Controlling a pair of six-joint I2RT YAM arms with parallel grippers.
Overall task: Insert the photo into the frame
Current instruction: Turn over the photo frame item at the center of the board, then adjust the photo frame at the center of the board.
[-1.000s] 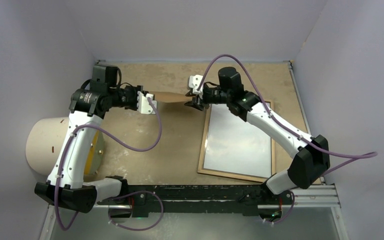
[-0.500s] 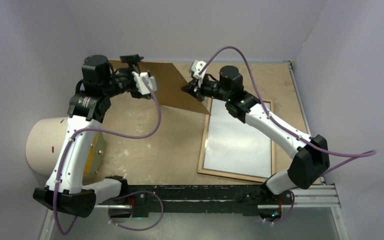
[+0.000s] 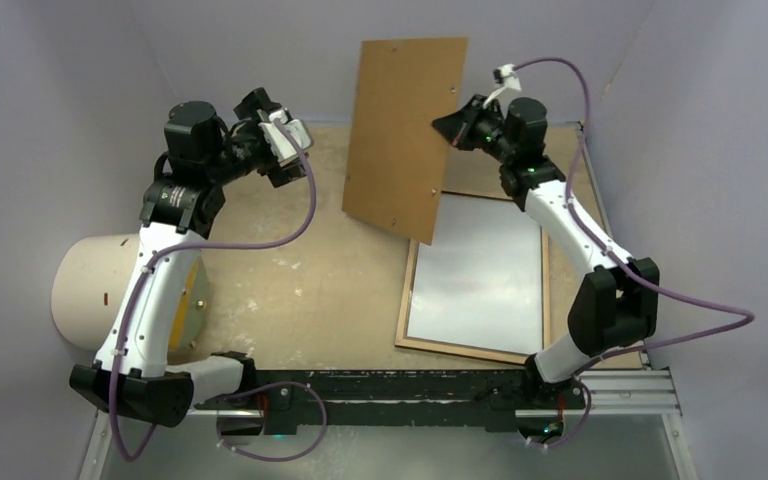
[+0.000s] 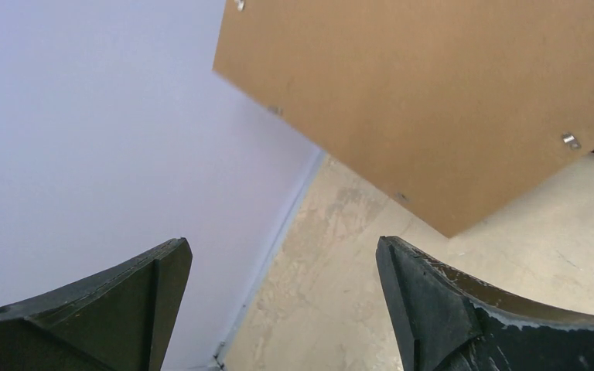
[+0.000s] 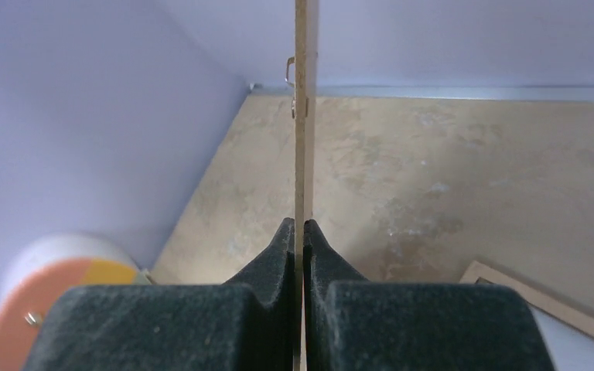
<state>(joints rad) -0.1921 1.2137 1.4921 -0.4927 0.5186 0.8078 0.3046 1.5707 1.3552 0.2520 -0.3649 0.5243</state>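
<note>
My right gripper (image 3: pixel 447 128) is shut on the right edge of the plain brown backing board (image 3: pixel 400 130), which it holds raised and upright near the back wall. The right wrist view shows the board edge-on (image 5: pixel 304 116), pinched at my gripper (image 5: pixel 303 224). My left gripper (image 3: pixel 278 140) stands open and empty to the board's left; its view shows the board (image 4: pixel 433 100) ahead, apart from the jaws (image 4: pixel 282 255). The frame (image 3: pixel 460 349) lies flat at the right, light wood side up. A pale sheet (image 3: pixel 480 285) fills it; I cannot tell whether that is the photo.
A large cream cylinder (image 3: pixel 90 290) with an orange and yellow end (image 5: pixel 54 294) lies at the table's left edge. Lilac walls close in the back and both sides. A black mounting rail (image 3: pixel 410 385) runs along the near edge.
The left gripper opened, let go of the board and rose a little. The right arm turned the board from edge-on to broad face in the top view, near the back wall.
</note>
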